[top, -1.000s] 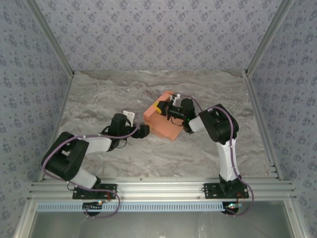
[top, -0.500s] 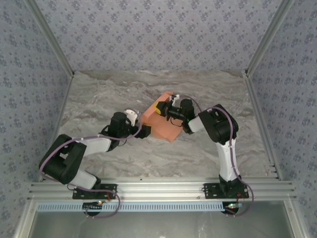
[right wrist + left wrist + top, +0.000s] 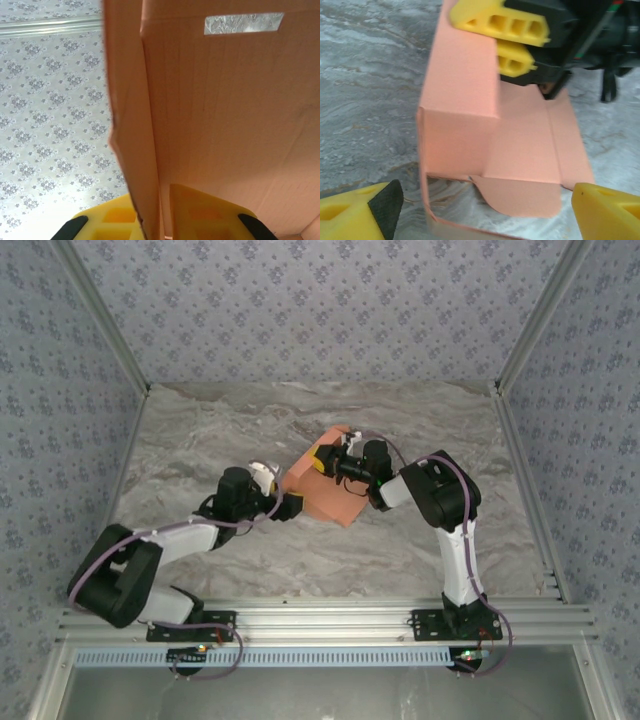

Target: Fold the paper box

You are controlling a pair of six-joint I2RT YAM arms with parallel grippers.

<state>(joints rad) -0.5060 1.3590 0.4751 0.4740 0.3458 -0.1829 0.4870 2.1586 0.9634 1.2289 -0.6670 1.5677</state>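
Card is clamped between the fingers of the right pincer (image 3: pixel 520 45), which holds one upright wall of the paper box (image 3: pixel 515 145). The left pincer (image 3: pixel 485 215) hangs spread wide at the box's open end, holding nothing. Folding looks about midway to me; next, that loose curved end flap wants pushing in. The box sits mid-bench (image 3: pixel 200 450) on a grey marbled top, with patterned walls (image 3: pixel 320 310) around.

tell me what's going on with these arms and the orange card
Two robot arms are folding an orange-salmon thin card box on the marbled table. The right gripper has its jaws clamped on one upright panel. The left gripper sits at the box's open end, jaws wide open, gripping nothing.
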